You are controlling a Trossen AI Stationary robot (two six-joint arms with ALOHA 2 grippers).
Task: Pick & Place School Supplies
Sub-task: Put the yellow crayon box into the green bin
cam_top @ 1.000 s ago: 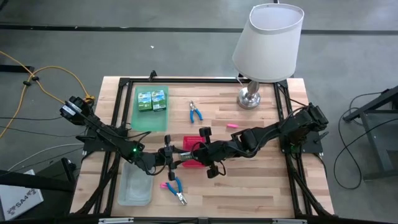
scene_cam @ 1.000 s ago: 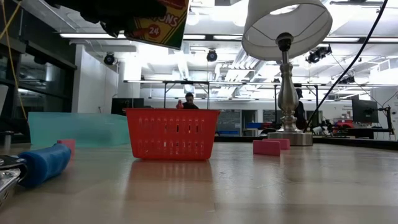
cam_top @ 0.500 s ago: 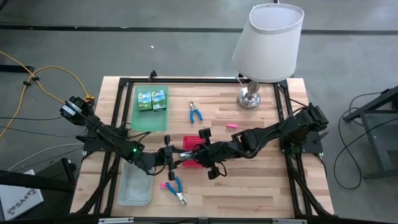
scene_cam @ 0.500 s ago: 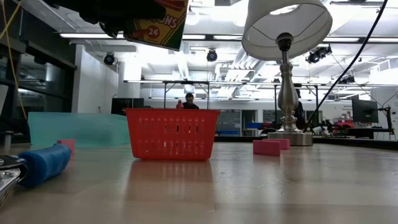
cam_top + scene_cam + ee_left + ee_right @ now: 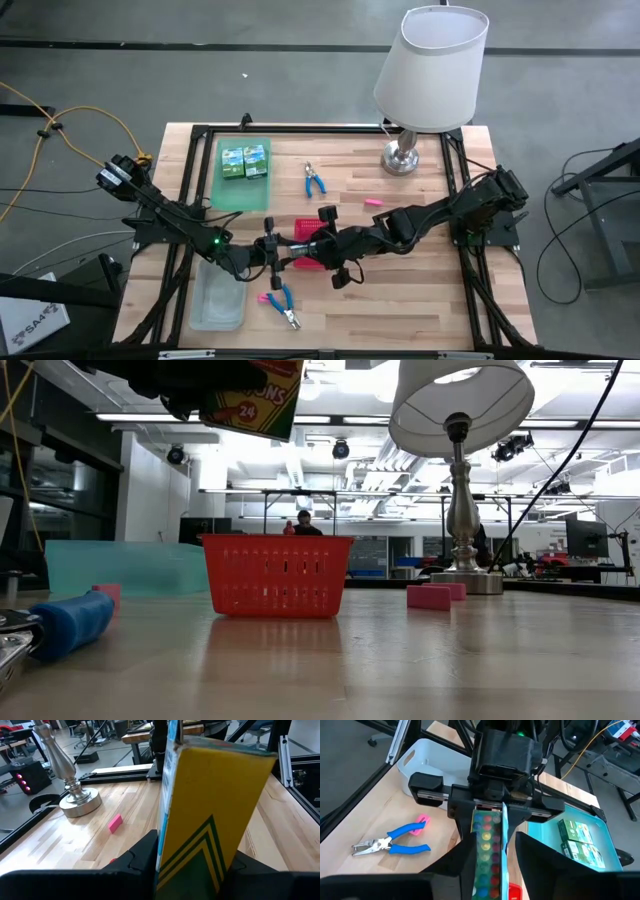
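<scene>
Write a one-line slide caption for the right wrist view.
Left gripper holds a crayon box upright between the right gripper's open jaws, blue-handled pliers on the table behind.

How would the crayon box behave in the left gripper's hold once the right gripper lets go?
The crayon box looks like thin cardboard: probably light and fairly stiff, though hard squeezing might dent it. The left gripper clamps only one end, so it could pivot or sag slightly. Its glossy faces may slip between the fingers.

Crayon box point(image 5: 262, 400) cut off, basket point(image 5: 305, 228) mostly hidden
</scene>
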